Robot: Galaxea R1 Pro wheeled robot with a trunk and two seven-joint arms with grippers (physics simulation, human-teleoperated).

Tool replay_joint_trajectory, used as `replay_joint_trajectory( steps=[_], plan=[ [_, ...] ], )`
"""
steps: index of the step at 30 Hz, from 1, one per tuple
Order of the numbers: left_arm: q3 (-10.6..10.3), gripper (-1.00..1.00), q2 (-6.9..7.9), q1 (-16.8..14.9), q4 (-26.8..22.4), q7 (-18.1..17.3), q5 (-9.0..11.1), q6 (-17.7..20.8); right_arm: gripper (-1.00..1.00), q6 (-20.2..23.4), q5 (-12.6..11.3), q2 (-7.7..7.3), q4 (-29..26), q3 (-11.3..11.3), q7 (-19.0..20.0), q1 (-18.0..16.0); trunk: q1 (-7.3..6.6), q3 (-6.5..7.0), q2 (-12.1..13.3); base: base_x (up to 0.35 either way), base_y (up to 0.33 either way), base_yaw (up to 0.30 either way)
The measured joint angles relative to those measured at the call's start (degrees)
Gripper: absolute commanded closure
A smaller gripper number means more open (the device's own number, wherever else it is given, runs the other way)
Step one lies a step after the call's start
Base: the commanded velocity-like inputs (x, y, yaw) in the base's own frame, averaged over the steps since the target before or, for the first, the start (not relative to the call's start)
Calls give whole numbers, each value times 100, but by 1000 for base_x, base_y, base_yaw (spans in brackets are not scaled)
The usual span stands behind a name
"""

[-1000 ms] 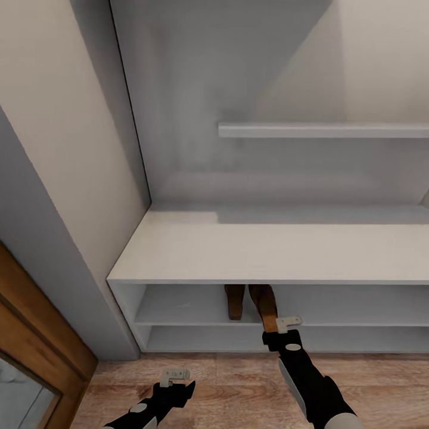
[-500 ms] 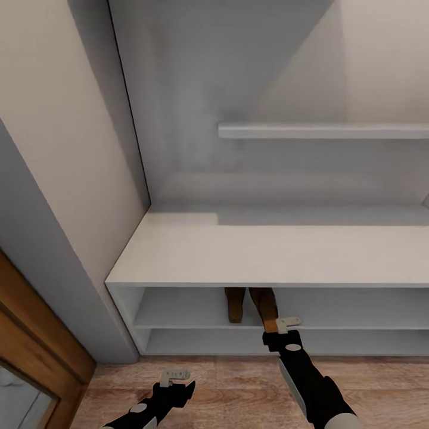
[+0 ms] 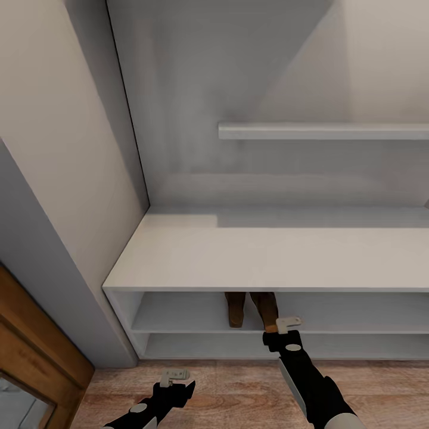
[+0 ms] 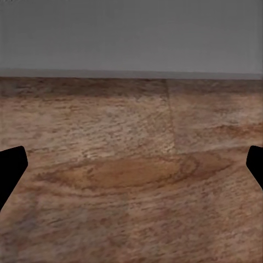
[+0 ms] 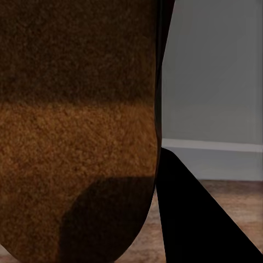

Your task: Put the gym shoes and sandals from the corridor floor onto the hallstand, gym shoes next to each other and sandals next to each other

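Pale walls (image 3: 53,137) and a grey back panel enclose the corner, with a wall shelf (image 3: 325,130) fixed high on the panel. Below it the shoe rack (image 3: 179,256) is seen as a wide white unit with a flat top and two open shelf levels. Wood-plank floor (image 3: 238,387) is laid in front of the rack, and a brown door frame (image 3: 36,357) is seen far out beyond the left jaws.

Two brown sandals (image 3: 250,307) are seen on the upper shelf level, side by side and close together, partly hidden under the rack's top. The right-hand sandal (image 3: 266,310) is reached by the right gripper (image 3: 288,324), whose jaws are closed on that sandal's near end at the shelf's front edge; in the right wrist view the tan footbed (image 5: 76,137) is pressed against a dark finger (image 5: 192,219). The other sandal (image 3: 236,308) is left just beyond those jaws, toward the left arm.

The left gripper (image 3: 174,375) is held low over the floor, well apart from the sandals and short of the rack. Its jaws are spread wide with nothing between them: bare planks (image 4: 131,175) are seen between the two dark fingertips (image 4: 10,170) in the left wrist view.
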Motion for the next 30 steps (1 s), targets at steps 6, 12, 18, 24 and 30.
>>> replay_joint_trajectory(
  steps=[6,12,18,24,30],
  plan=[
    [0,-100,0,0,0,0,0,0,100,0,5,0,-1,0,1,0,0,0,0,2,0,0],
    [-1,-100,0,0,0,0,0,0,100,0,-1,0,0,0,0,-1,0,0,0,0,0,0],
    [-1,-100,0,0,0,0,0,0,100,0,-12,0,2,1,3,0,0,0,0,38,0,0],
    [5,-100,0,0,0,0,0,0,100,-1,-9,1,1,0,10,-1,0,0,0,31,0,0],
    [6,-100,0,0,0,0,0,0,100,0,2,0,-1,-1,13,1,1,0,0,6,0,0]
  ],
)
